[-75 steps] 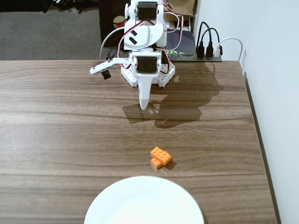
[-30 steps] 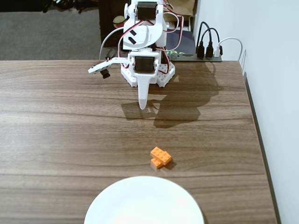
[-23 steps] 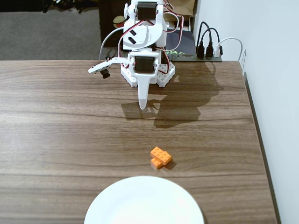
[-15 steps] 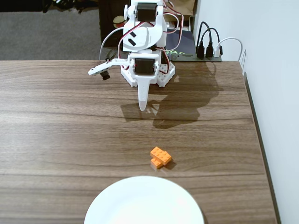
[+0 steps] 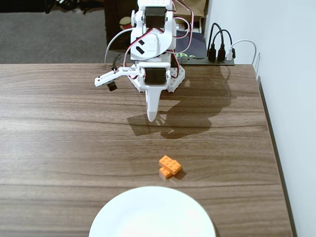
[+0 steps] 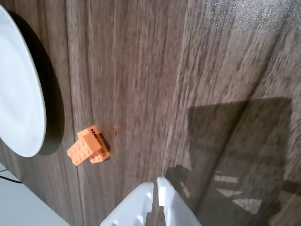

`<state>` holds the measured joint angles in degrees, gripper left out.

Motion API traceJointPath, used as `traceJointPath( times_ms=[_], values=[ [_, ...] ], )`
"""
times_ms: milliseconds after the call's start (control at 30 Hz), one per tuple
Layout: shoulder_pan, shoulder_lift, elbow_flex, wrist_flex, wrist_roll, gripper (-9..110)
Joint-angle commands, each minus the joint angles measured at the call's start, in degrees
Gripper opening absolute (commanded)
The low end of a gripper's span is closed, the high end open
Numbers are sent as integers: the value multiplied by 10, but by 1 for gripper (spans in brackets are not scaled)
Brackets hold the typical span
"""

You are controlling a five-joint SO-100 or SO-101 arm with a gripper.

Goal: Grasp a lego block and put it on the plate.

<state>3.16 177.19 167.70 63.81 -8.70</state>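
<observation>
Orange lego block [image 5: 170, 166] near plate [image 5: 152, 213].

Office or home desk (wood-grain table [image 5: 59, 123], power strip [image 5: 210, 59]).

Bright, even indoor light from above and behind the arm [image 5: 154, 54]. Soft shadows thrown forward onto the wooden table [image 5: 59, 138], with a darker one under the plate [image 6: 19, 94] rim. Fixed view sharp; wrist view slightly soft. Faint glare on the plate.

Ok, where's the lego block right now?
In the fixed view the lego block lies on the table just beyond the plate, well short of the gripper.
</observation>
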Motion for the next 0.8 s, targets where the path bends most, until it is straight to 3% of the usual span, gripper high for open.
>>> traceJointPath(
  times_ms=[0, 467, 767],
  values=[
    [-5, -5, -18, -6, -19, 1],
    [-21, -73, -40, -33, -179, 1],
    [-31, -83, -40, -39, -200, 1]
  ],
)
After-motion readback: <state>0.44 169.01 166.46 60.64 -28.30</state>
